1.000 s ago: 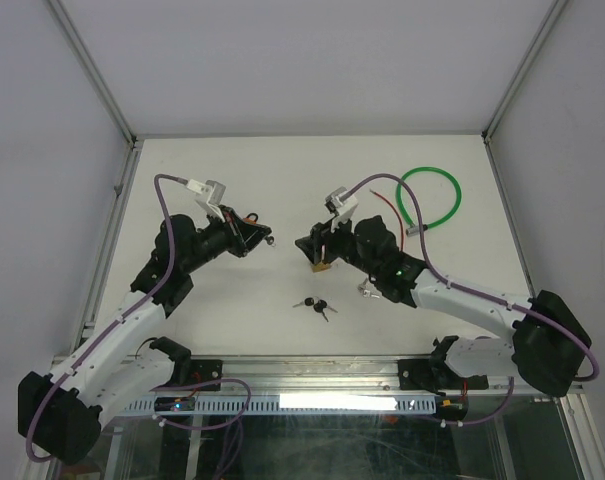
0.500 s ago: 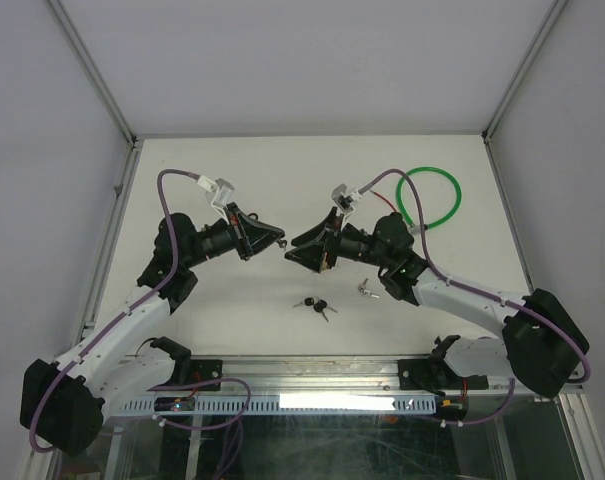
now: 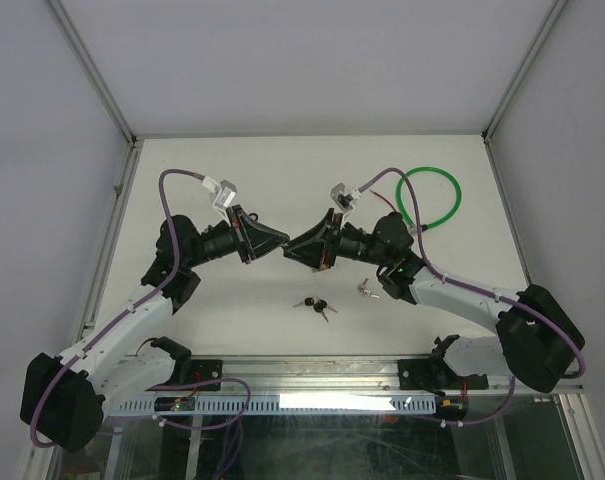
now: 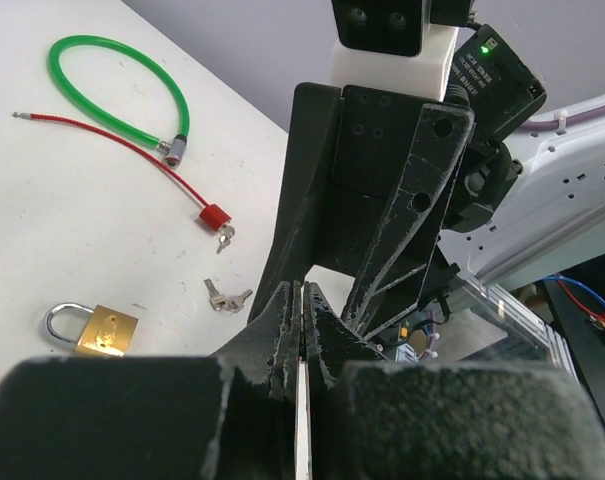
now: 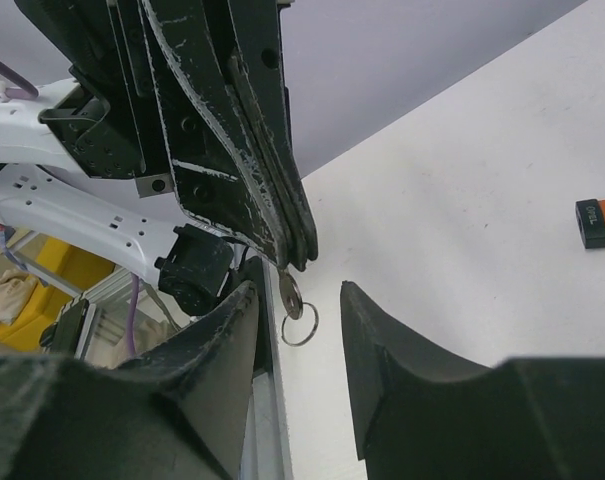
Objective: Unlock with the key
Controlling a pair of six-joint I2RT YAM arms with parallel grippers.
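Handing off mid-air: left gripper (image 4: 300, 310) is clamped tight on the key (image 5: 287, 290), its ring (image 5: 300, 322) dangling. Right gripper (image 5: 298, 300) is half-spread and empty, straddling the key. Close squarely on the key head before the left lets go. Brass padlock (image 4: 94, 330) lies on the table (image 4: 62, 200), well apart.

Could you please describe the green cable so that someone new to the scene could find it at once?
Start at the white table and look to its far right corner, beyond the right arm. The green cable lies there, curled into a ring. Unlike the thin red cable beside it, it is thick and bright green.
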